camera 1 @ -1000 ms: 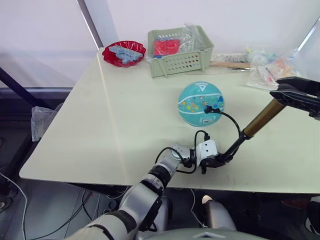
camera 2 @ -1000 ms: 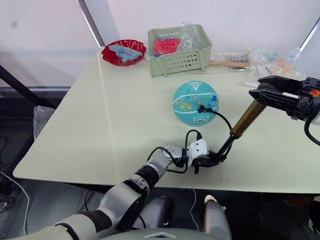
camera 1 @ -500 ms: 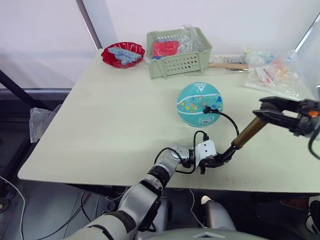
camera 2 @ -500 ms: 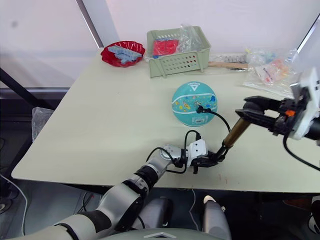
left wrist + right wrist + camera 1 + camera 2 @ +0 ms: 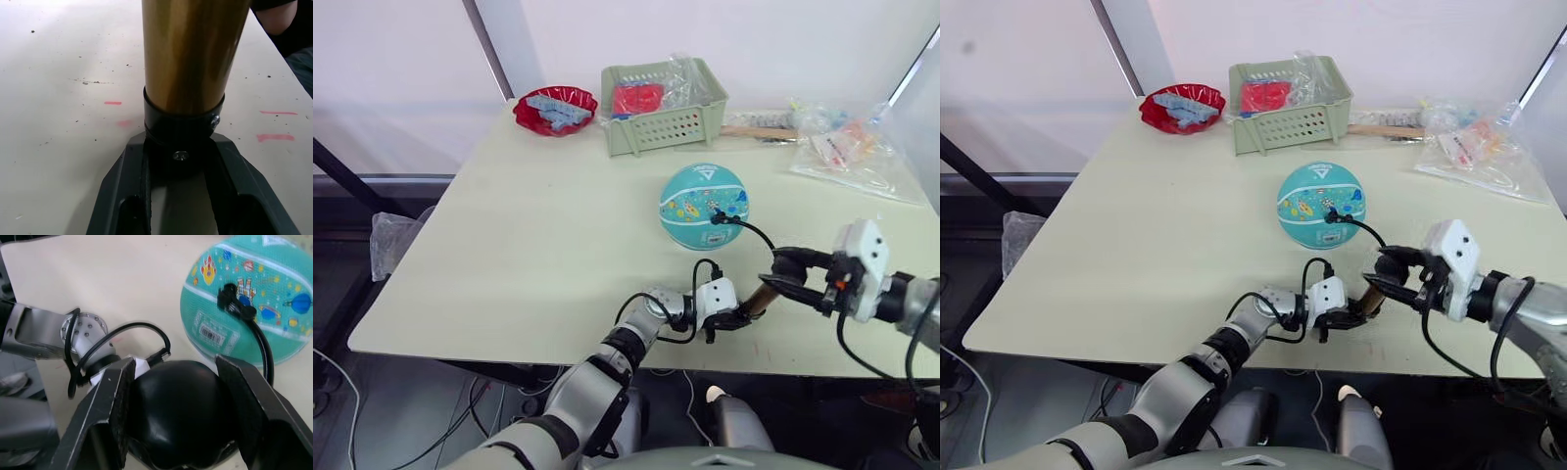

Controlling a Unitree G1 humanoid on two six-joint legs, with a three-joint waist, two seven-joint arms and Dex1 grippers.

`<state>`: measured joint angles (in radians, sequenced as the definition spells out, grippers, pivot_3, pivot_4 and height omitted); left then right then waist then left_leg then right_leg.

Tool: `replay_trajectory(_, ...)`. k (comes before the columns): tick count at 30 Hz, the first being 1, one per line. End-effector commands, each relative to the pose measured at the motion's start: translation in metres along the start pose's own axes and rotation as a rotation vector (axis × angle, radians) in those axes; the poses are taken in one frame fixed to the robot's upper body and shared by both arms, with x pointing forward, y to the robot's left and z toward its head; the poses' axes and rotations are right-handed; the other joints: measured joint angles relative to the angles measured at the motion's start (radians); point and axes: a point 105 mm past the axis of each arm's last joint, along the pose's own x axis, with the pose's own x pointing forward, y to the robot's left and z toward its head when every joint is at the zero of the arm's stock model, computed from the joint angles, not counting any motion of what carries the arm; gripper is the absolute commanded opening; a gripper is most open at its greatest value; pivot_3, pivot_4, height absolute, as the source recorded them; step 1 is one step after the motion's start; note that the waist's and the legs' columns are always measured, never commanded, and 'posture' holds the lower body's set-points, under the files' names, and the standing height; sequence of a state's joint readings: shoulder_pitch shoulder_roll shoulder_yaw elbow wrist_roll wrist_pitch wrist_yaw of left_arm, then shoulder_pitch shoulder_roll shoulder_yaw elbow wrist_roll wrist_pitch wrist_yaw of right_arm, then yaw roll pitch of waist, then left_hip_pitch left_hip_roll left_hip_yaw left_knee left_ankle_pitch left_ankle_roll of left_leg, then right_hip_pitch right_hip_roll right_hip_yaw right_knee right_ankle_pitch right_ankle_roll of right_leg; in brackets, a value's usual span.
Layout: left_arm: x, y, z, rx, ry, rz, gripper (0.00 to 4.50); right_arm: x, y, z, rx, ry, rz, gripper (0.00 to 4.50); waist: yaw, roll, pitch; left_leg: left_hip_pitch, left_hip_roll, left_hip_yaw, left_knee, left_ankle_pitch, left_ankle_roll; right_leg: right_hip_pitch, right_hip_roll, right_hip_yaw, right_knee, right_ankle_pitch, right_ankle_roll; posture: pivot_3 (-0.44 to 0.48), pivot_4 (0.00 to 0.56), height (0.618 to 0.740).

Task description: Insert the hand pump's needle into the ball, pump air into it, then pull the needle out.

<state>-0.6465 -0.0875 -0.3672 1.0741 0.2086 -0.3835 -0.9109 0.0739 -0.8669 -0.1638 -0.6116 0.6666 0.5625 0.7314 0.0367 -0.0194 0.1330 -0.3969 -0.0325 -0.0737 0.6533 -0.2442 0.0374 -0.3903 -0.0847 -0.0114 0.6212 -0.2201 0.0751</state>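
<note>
I see the teal ball (image 5: 704,206) sitting on the surface, the needle (image 5: 230,299) plugged into its side. The brass hand pump (image 5: 191,54) leans near the front edge, handle pushed down, hose looping over to the ball.

Right gripper (image 5: 781,273), closed on the round black knob handle (image 5: 178,413), has travelled down and toward the near left, from high at the right edge of the table (image 5: 509,235) to just beside the left gripper (image 5: 736,317). The handle has been pressed in toward the hand pump (image 5: 761,297), so that only a short stretch of brass-gold barrel shows between the two grippers, where a long slanting barrel showed before. The right forearm, with its white wrist block (image 5: 862,257), has come into view over the near right of the table.
</note>
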Motion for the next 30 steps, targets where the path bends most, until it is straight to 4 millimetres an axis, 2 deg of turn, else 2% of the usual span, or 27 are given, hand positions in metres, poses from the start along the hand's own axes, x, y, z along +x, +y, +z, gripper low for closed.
replay_trajectory(1, -0.001, -0.024, -0.037, -0.105, 0.111, -0.055, 1.1, 0.005, 0.012, -0.013, 0.029, 0.036, 0.037, 2.09, 0.0, -0.001, -0.001, 0.0, 0.0, 0.0, 0.0, 0.0, 0.0, 0.0, 0.0, 0.0, 0.0, 0.0, 0.0, 0.0, 0.15, 0.737)
replay_trajectory(8, -0.001, -0.026, -0.041, -0.111, 0.123, -0.055, 1.1, -0.006, 0.0, 0.028, -0.046, -0.061, 0.019, 2.09, 0.001, 0.001, 0.001, -0.001, 0.0, 0.0, 0.0, 0.0, 0.0, 0.0, 0.0, 0.0, 0.0, 0.0, 0.0, 0.0, 0.15, 0.737)
replay_trajectory(12, -0.002, -0.028, -0.043, -0.112, 0.131, -0.062, 1.1, -0.021, -0.009, 0.064, -0.105, -0.096, 0.017, 2.09, 0.003, 0.006, 0.005, -0.002, -0.001, 0.0, 0.0, 0.0, 0.0, 0.0, -0.001, 0.0, 0.0, 0.0, 0.0, 0.0, 0.15, 0.737)
replay_trajectory(18, -0.002, -0.029, -0.045, -0.11, 0.136, -0.066, 1.1, -0.038, -0.016, 0.103, -0.141, -0.146, 0.012, 2.09, 0.004, 0.008, 0.007, -0.003, -0.002, -0.001, 0.0, 0.0, 0.0, -0.001, -0.002, -0.001, 0.0, 0.0, 0.0, 0.0, 0.15, 0.737)
replay_trajectory(25, -0.003, -0.029, -0.045, -0.106, 0.142, -0.07, 1.1, -0.053, -0.022, 0.138, -0.195, -0.184, -0.013, 2.09, 0.004, 0.008, 0.008, -0.003, -0.002, 0.0, 0.0, 0.0, 0.0, -0.001, -0.002, -0.001, 0.0, 0.0, 0.0, 0.0, 0.15, 0.737)
replay_trajectory(30, -0.004, -0.029, -0.046, -0.104, 0.144, -0.073, 1.1, -0.055, -0.019, 0.151, -0.207, -0.192, 0.0, 2.09, 0.004, 0.008, 0.008, -0.004, -0.002, -0.001, 0.001, 0.0, 0.0, -0.002, -0.003, -0.001, 0.0, 0.0, 0.0, 0.0, 0.15, 0.737)
